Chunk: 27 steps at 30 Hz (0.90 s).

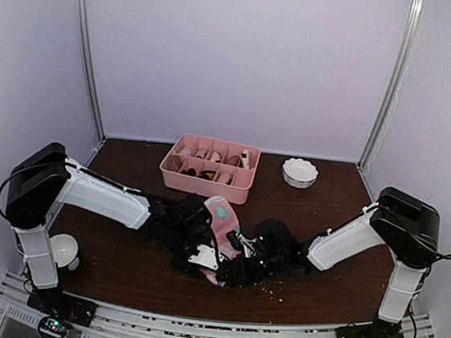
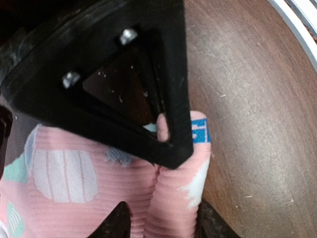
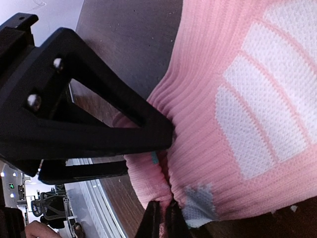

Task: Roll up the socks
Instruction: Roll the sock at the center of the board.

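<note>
Pinch on pink sock (image 1: 222, 217) from one side: left gripper opening half-wide by bunched fabric, folded edge nipped tight by right gripper (image 1: 233, 270), over brown table (image 1: 332, 229).

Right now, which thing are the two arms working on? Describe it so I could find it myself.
On the dark brown table, look towards the near edge, where the left gripper and right gripper meet. The pink sock is pinched by the right gripper, in front of the pink tray. Unlike that hard, divided tray, it is soft ribbed fabric with white and teal patches.
</note>
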Each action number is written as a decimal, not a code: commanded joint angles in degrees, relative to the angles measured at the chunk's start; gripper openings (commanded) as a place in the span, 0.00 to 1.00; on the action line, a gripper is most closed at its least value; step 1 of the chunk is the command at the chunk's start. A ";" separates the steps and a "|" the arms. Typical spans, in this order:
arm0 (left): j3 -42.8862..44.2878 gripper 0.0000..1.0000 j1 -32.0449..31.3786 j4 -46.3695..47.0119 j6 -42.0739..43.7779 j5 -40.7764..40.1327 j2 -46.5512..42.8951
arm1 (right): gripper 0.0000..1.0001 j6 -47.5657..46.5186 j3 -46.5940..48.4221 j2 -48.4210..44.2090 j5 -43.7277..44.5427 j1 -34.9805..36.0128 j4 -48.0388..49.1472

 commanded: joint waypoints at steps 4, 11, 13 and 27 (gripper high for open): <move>-5.42 0.98 0.43 -5.80 1.32 -1.89 -6.24 | 0.00 0.28 -2.29 2.88 -0.33 -0.16 -7.18; 4.73 0.98 1.86 -16.22 -0.92 -9.62 -11.35 | 0.00 -2.13 -1.44 2.57 -0.43 -0.27 -10.81; 7.56 0.98 3.51 -18.25 -3.34 -15.42 -11.89 | 0.00 -2.55 -1.22 2.39 -0.49 -0.31 -11.35; 3.65 0.92 14.39 -14.62 -6.17 -4.86 -19.06 | 0.00 -6.59 1.15 3.02 -1.54 -1.04 -17.99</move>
